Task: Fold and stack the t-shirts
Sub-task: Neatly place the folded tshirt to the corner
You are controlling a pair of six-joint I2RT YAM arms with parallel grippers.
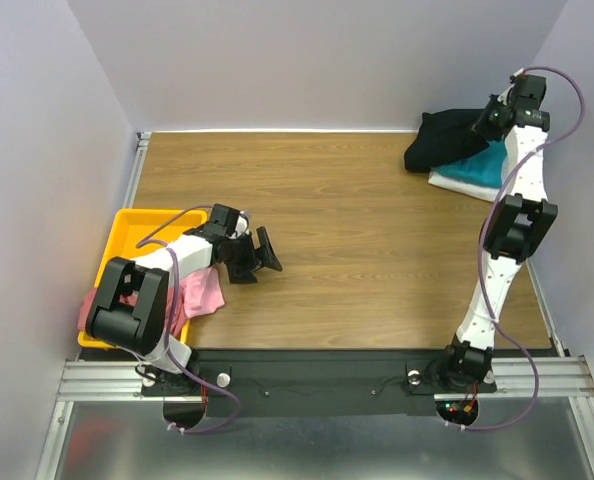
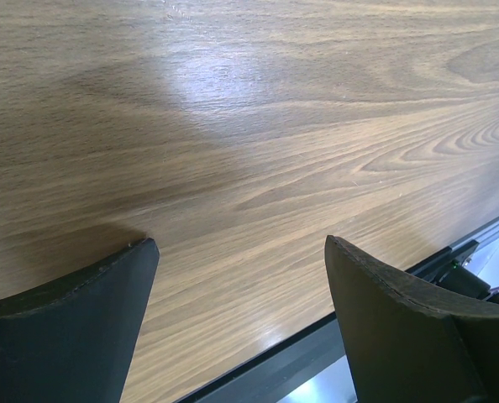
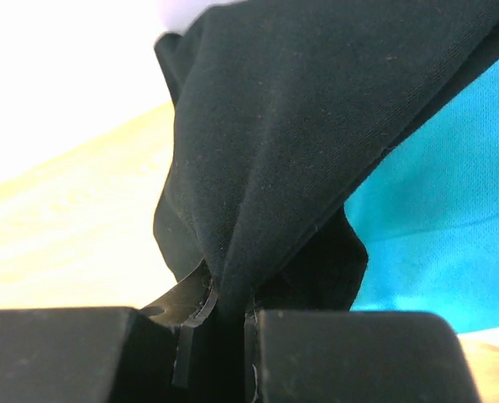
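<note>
R gripper (image 3: 220, 326) clamped on bunched fold of black t-shirt (image 3: 300, 126), far corner, well apart from yellow tray (image 1: 137, 232), draped over teal t-shirt (image 1: 482, 168). L gripper (image 2: 241, 294) wide open, empty, just beside tray. Cloth prob. soft, light, floppy; best pinched at hem/shoulder corners, else bunches.

Wooden worktop (image 1: 357, 220). Yellow tray (image 1: 137, 232) at left edge, pink shirt (image 1: 205, 292) spilling onto the wood. Far right: white shirt (image 1: 445, 182) under teal shirt (image 1: 482, 168), black shirt (image 1: 442, 145) partly over them.

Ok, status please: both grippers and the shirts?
Right gripper shut on black t-shirt, partly over teal t-shirt. Left gripper open, empty, above table. Pink t-shirt spilling from yellow tray.
</note>
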